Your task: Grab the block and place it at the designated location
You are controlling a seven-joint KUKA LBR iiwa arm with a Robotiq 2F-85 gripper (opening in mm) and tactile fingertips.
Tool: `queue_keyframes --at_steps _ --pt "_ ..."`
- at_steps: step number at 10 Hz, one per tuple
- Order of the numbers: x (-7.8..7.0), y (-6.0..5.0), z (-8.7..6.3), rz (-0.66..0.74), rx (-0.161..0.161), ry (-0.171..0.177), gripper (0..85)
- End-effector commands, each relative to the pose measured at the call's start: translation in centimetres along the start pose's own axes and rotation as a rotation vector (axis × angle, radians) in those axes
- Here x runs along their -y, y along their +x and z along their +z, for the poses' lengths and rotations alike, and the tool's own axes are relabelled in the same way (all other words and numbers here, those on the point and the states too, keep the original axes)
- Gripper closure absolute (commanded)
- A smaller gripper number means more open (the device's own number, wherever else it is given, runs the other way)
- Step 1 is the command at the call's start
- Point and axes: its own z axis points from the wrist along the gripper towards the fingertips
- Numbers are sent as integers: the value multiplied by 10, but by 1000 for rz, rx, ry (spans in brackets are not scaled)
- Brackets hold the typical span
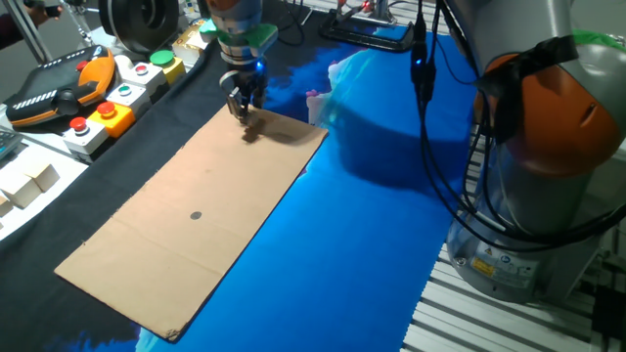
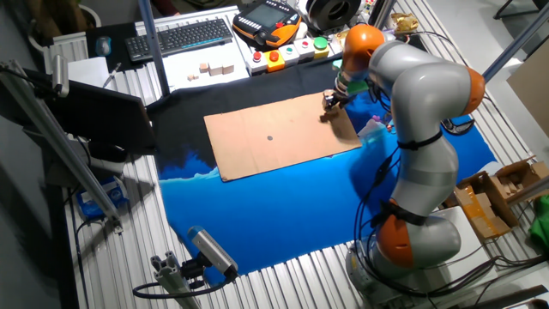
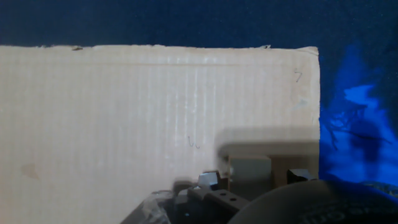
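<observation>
The block (image 3: pixel 250 170), a tiny pale beige cube, rests on the brown cardboard (image 3: pixel 124 112) near its far right corner. In the hand view it lies between the two fingertips of my gripper (image 3: pixel 255 179), with a small gap on each side, so the gripper is open around it. In the fixed views my gripper (image 1: pixel 241 106) (image 2: pixel 330 103) stands low over the far end of the cardboard (image 1: pixel 225 176) and hides the block. The designated location (image 1: pixel 196 216) (image 2: pixel 269 137), a small dark grey spot, lies toward the cardboard's other end, well away from the gripper.
Blue and black cloth (image 1: pixel 372 225) covers the table around the cardboard. Larger whitish cubes (image 1: pixel 29 181) (image 2: pixel 214 67) sit off to the side. A button box (image 1: pixel 117 98) and an orange teach pendant (image 1: pixel 59 93) stand beyond the cardboard's edge. A small pink object (image 1: pixel 315 99) lies near the gripper.
</observation>
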Motion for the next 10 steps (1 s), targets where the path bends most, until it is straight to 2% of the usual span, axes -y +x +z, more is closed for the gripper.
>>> queue_keyframes --at_steps 1,4,5,6,7,8,10 --pt "0 0 1 0 0 0 273" --pt "-1 -1 3 -9 1 5 343" --pt "-1 0 3 -17 1 5 433" --pt "-1 0 2 -26 -2 3 560" --pt "-1 0 1 -37 -5 1 753" --pt "-1 0 0 -38 -4 -3 840" --pt "-4 1 -8 -26 -1 -5 840"
